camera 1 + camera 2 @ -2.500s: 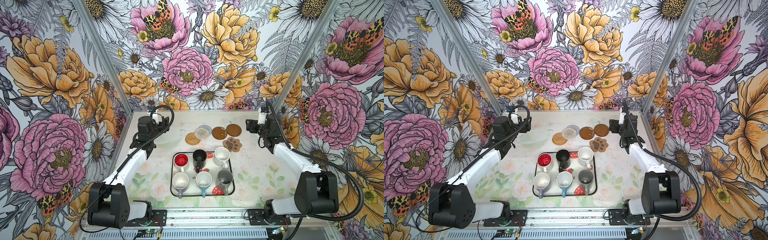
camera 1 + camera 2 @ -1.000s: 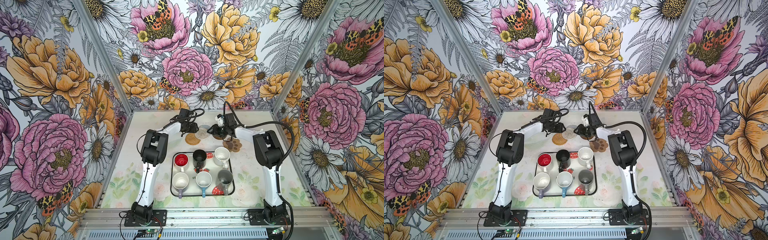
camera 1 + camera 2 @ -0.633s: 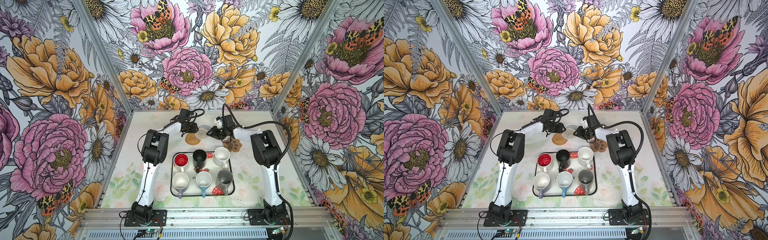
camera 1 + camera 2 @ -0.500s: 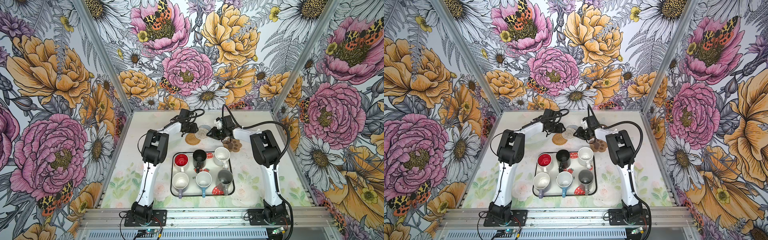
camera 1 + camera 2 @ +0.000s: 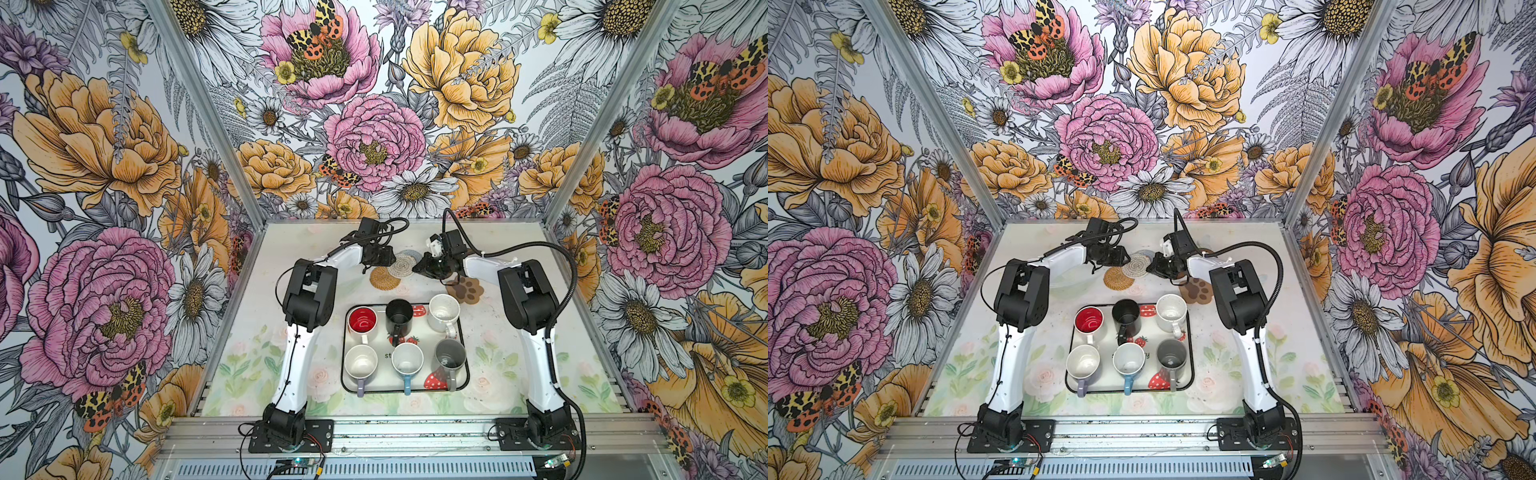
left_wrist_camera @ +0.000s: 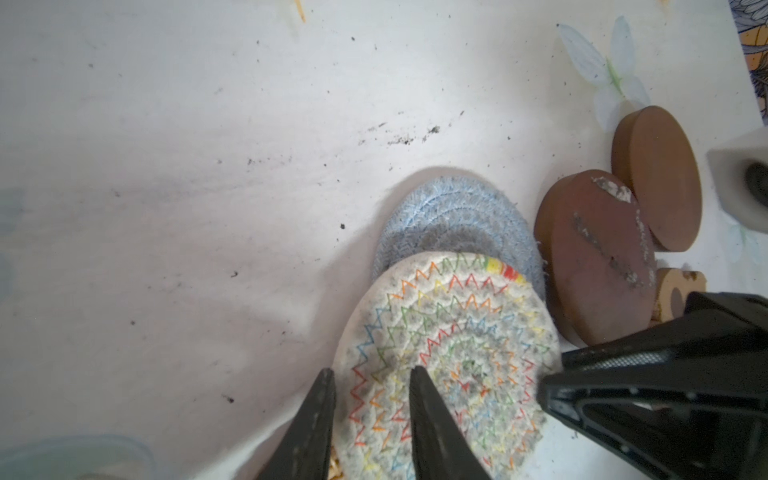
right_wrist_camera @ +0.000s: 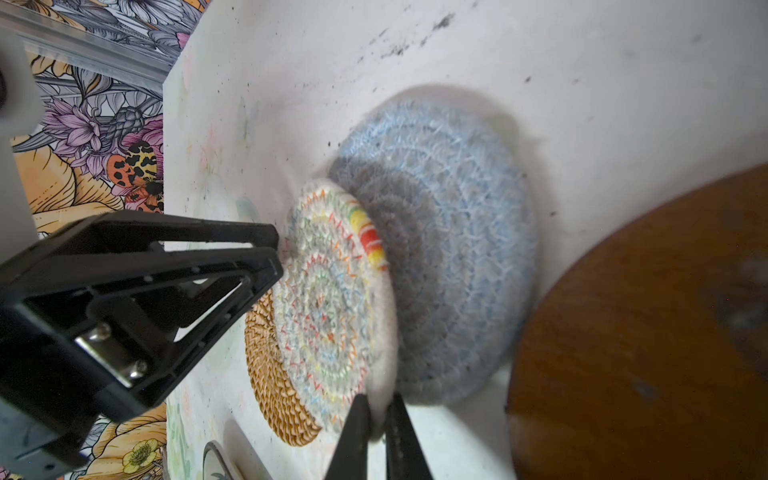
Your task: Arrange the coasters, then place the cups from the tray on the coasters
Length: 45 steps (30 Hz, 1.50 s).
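While six glossy mugs (image 5: 407,359) stand on the strawberry tray (image 5: 386,391), both arms meet at the far coaster pile. The left gripper (image 6: 372,370) has its jaws part-open astride the rim of the white coiled-rope coaster (image 6: 449,357) (rainbow zigzag stitching). The right gripper (image 7: 379,397) pinches that rim elsewhere, jaws nearly closed. The rope coaster overlaps a blue-grey coiled coaster (image 7: 457,249) and a woven rattan coaster (image 7: 270,374). Two smooth brown discs (image 6: 594,257) and a paw coaster (image 5: 467,288) lie beside. The pale table (image 5: 490,340) is speckled with grit, and the walls (image 5: 374,145) are floral.

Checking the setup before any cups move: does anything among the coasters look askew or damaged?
The white stitched coaster lies askew, overlapping the blue-grey coaster and the rattan coaster instead of lying apart. One brown disc shows pale scuffs.
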Tool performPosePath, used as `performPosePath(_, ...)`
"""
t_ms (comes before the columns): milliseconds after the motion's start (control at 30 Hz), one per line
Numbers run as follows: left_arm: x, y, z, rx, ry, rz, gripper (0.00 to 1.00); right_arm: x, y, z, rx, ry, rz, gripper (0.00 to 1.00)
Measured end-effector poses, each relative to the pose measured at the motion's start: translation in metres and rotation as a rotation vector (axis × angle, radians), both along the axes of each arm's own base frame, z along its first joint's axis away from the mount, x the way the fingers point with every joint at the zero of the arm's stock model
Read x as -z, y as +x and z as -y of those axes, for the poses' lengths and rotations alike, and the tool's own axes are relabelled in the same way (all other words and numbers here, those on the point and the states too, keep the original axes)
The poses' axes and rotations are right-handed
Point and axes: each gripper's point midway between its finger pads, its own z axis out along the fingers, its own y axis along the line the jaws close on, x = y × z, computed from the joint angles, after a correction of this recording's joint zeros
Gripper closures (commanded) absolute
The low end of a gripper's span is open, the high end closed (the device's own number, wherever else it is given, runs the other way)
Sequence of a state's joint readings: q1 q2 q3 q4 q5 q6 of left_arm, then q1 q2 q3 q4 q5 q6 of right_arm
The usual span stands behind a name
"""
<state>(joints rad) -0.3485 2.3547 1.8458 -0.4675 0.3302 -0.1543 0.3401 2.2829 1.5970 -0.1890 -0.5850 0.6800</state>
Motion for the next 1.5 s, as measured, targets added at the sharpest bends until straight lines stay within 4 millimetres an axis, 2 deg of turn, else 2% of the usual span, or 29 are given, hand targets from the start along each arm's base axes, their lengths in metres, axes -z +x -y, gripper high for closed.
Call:
performPosePath(33, 0.000, 0.000, 0.000, 0.000, 0.000, -0.001, 0.69, 0.000, 0.000, 0.000, 0.001, 0.000, -0.002, 1.00)
performPosePath(267, 0.002, -0.001, -0.003, -0.005, 0.002, -0.005, 0.70, -0.003, 0.002, -0.002, 0.000, 0.010, -0.003, 1.00)
performPosePath(433, -0.011, -0.006, -0.007, -0.012, -0.001, 0.004, 0.70, -0.005, 0.002, -0.004, -0.006, 0.017, -0.002, 1.00)
performPosePath(533, -0.034, -0.011, -0.008, -0.013, -0.013, 0.032, 0.70, -0.008, 0.001, -0.008, -0.017, 0.026, 0.002, 1.00)
performPosePath(767, -0.116, -0.008, -0.018, -0.055, -0.079, 0.167, 0.70, -0.018, -0.003, -0.022, -0.051, 0.049, 0.016, 1.00)
performPosePath(867, -0.136, -0.009, -0.032, -0.088, -0.093, 0.201, 0.70, -0.026, -0.002, -0.029, -0.064, 0.063, 0.030, 1.00)
performPosePath(933, -0.141, -0.012, -0.042, -0.110, -0.090, 0.209, 0.70, -0.034, 0.000, -0.035, -0.074, 0.075, 0.044, 1.00)
performPosePath(1133, -0.141, -0.023, -0.064, -0.159, -0.066, 0.203, 0.70, -0.074, 0.004, -0.063, -0.123, 0.143, 0.104, 1.00)
performPosePath(1300, -0.140, -0.036, -0.075, -0.193, -0.051, 0.192, 0.70, -0.109, 0.004, -0.102, -0.190, 0.217, 0.158, 1.00)
performPosePath(1400, -0.141, -0.045, -0.082, -0.213, -0.041, 0.190, 0.70, -0.107, -0.001, -0.124, -0.227, 0.246, 0.149, 1.00)
performPosePath(1500, -0.147, -0.050, -0.092, -0.238, -0.027, 0.205, 0.70, -0.090, -0.006, -0.144, -0.256, 0.259, 0.108, 1.00)
